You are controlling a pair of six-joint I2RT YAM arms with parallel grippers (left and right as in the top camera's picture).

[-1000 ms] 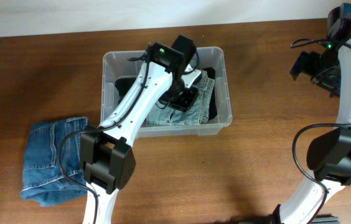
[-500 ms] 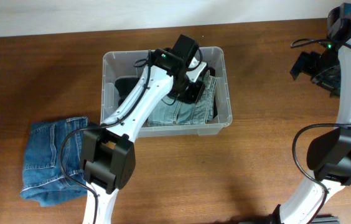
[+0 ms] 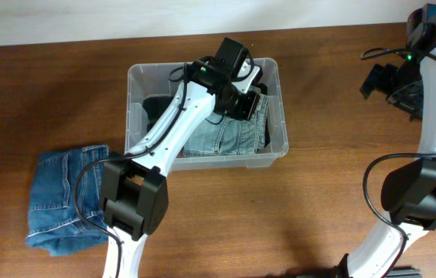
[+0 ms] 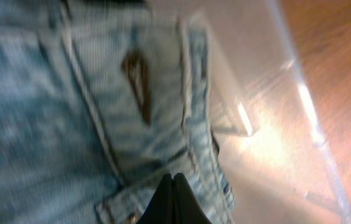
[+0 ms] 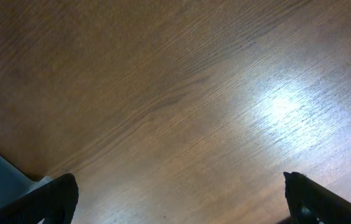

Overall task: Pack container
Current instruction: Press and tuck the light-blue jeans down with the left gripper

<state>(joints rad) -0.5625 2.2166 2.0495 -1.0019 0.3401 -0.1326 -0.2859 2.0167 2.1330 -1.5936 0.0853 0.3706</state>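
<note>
The clear plastic container [image 3: 137, 77] stands at the middle back of the table. Light blue jeans [image 3: 226, 139] and dark clothes [image 3: 156, 106] lie inside it. My left gripper [image 3: 245, 100] is inside the container's right part, above the jeans. In the left wrist view its fingers [image 4: 173, 198] are pressed together with nothing between them, just over the light jeans [image 4: 51, 112] near the container wall [image 4: 269, 118]. My right gripper [image 3: 392, 81] is open and empty at the far right; its fingertips [image 5: 178, 193] show over bare wood.
A second pair of darker blue jeans [image 3: 67, 201] lies folded on the table at the left front of the container. The table's far edge runs along the top of the overhead view.
My left gripper has moved toward the container's far right corner, off the jeans. The jeans stay in the container. The right arm has not moved.
</note>
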